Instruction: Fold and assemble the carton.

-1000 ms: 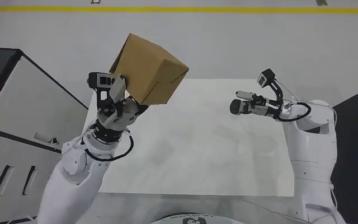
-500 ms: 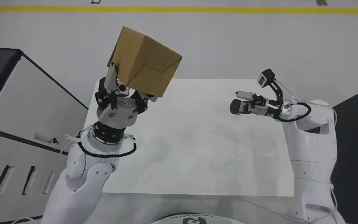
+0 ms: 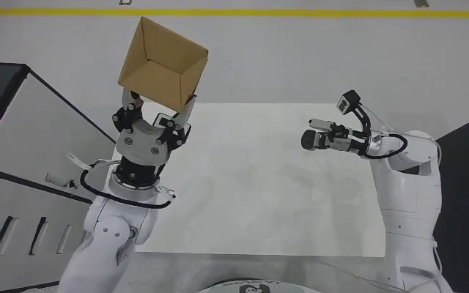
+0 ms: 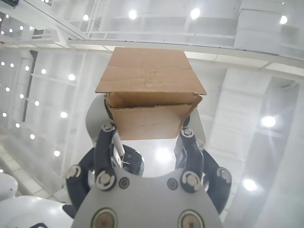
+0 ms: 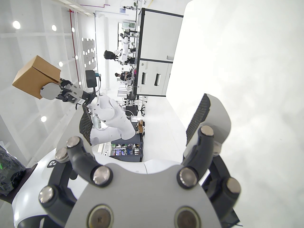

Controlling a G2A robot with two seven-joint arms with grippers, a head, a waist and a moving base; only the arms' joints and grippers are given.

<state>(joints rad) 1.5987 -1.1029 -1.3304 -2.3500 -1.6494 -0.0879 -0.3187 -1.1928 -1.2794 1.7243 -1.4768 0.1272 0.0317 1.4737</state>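
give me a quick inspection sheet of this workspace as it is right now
surface: white table, rounded corners
job's things: brown carton held in the air near the table's far left corner, open side facing the top camera
clutter: nothing seen
grippers: left gripper shut on the carton's lower end; right gripper open, holding nothing, over the table's right side
cables: black cable looped at the left arm; second cable along the right arm
surroundings: cabinet on the left; yellow floor line beyond

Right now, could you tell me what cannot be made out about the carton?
Top view: the carton floor's flap seams, too small.
Left wrist view: left gripper fingertips, covered by the carton.
Right wrist view: the carton's open side, turned away.
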